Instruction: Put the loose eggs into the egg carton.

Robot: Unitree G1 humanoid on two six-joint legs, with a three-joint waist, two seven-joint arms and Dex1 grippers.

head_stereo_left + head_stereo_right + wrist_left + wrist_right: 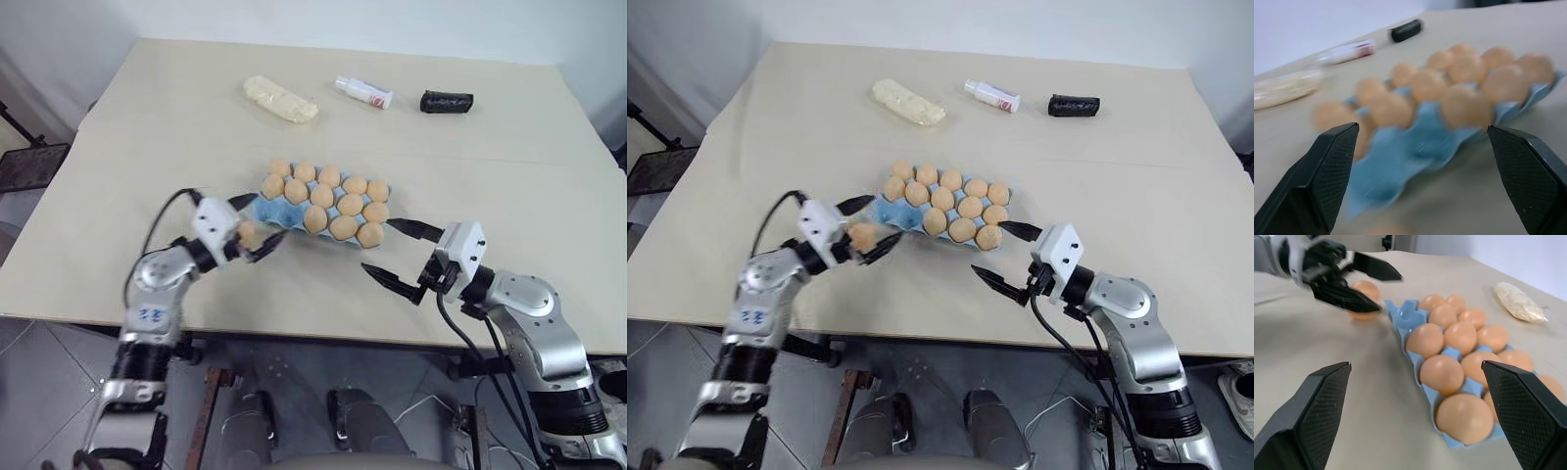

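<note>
**Left hand** [251, 226]: fingers standing wide apart, gripping nothing. One loose egg [1365, 291] is lying on the bench [147, 147] below the hand; whether a finger is touching it cannot be told.

**Loose egg:** resting on the bench surface just off the near-left corner of the egg carton [266, 211], beside it and not in a cup. Being nearly round, it is showing no clear long axis from here.

**Egg carton:** light-blue tray lying just ahead of the left hand and to its right, its long side running away to the right toward the right hand. Tan eggs are filling most cups; the cups at the end nearest the left hand are showing bare blue. These open cups are the nearest seats for the loose egg, a short way forward and right of where it is lying.

**Right hand** [1003, 256]: fingers spread wide, holding nothing, hovering off the carton's near-right corner, well apart from the loose egg. The left hand is plainly the nearer one.

**Room for moving:** open bench lying to the left of and behind the left hand; the bench's near edge is running close behind both hands. An egg nudged backward could roll toward that edge.

**Far side, beyond the carton:** a pale yellow packet [280, 100], a small white bottle [363, 92] and a black cylinder [447, 101], all well clear.
</note>
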